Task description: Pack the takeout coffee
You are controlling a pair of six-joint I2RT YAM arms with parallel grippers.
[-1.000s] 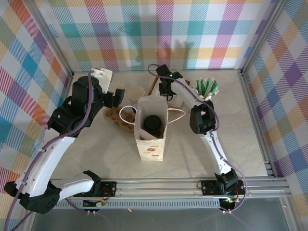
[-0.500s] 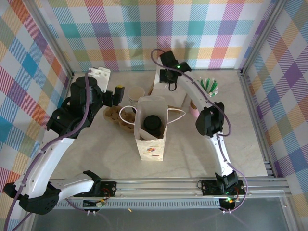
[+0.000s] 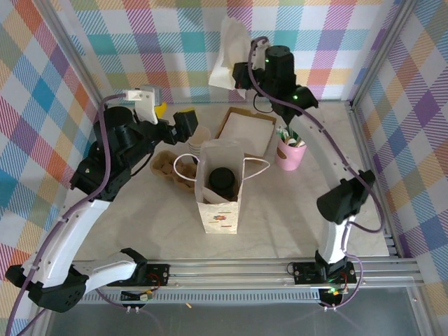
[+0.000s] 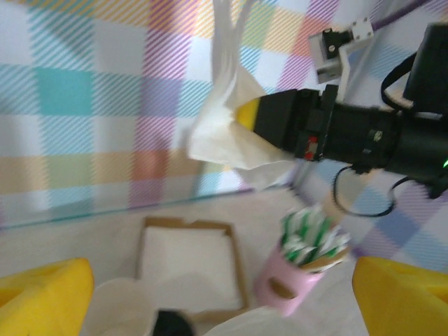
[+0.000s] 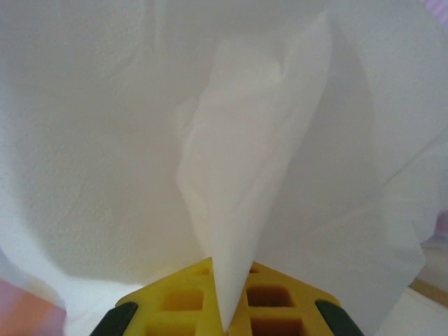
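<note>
The takeout coffee [image 3: 222,180], a small cup with a black lid, stands inside the upright white paper bag [image 3: 218,210] at the table's middle. High above the back of the table, my right gripper [image 3: 241,75] is shut on a white napkin [image 3: 229,49] that hangs loose from its yellow fingertips [image 5: 183,297]. The napkin [image 5: 231,140] spreads across the right wrist view, pinched by the gripper [image 5: 227,269]. My left gripper [image 3: 183,123] hovers open just left of the bag, its fingers [image 4: 42,294] wide apart with nothing between them.
A brown tray of napkins [image 3: 245,133] lies behind the bag. A pink cup of green-and-white sticks [image 3: 290,150] stands to its right. Stacked lidless cups [image 3: 198,138] and a cardboard carrier [image 3: 166,166] sit left of the bag. Checked walls close in three sides.
My right gripper has risen from the napkin tray to high near the back wall, lifting a napkin with it. The left gripper has shifted slightly right and up.
</note>
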